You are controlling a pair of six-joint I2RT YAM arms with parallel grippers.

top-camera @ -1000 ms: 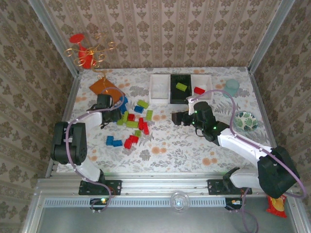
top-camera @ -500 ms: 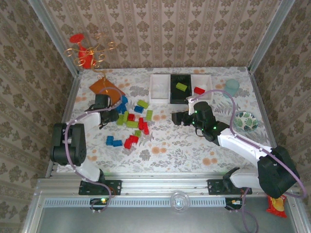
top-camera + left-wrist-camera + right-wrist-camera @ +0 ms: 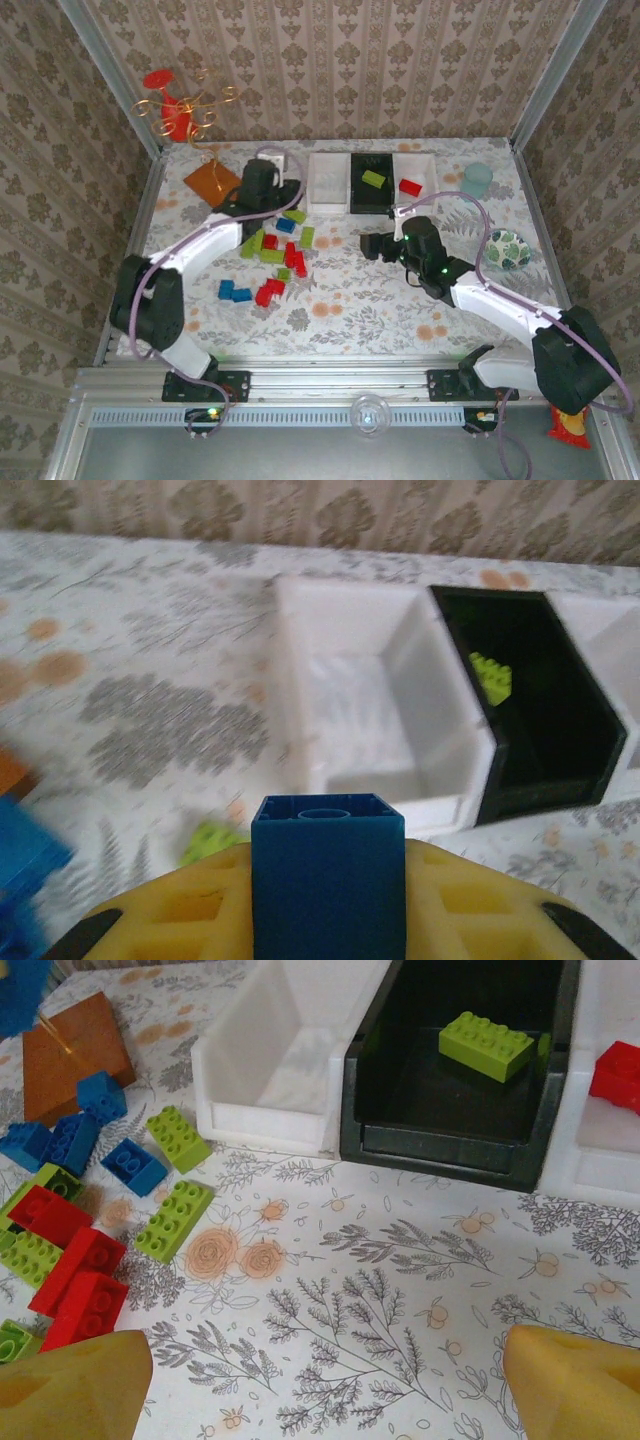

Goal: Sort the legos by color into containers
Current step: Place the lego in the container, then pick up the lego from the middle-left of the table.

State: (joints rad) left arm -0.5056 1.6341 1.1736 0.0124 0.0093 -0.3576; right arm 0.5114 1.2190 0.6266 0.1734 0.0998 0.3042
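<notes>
The left tool (image 3: 283, 190) grips a blue brick (image 3: 328, 875) near the front edge of the left white bin (image 3: 385, 785). The right tool (image 3: 322, 1380) hangs wide open over bare tabletop (image 3: 400, 1260).

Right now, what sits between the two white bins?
The black bin, with one lime brick inside. It shows in the top view and the right wrist view.

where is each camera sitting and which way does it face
Top external: above and behind the bases, looking down on the table; both arms show, left gripper and right gripper.
Left wrist: on the left arm, facing the left white bin; its fingers hold a blue lego.
Right wrist: low over the table, facing the bins; open fingertips at the bottom corners.
Shared: both wrist views show the black bin with a lime green lego.
</notes>
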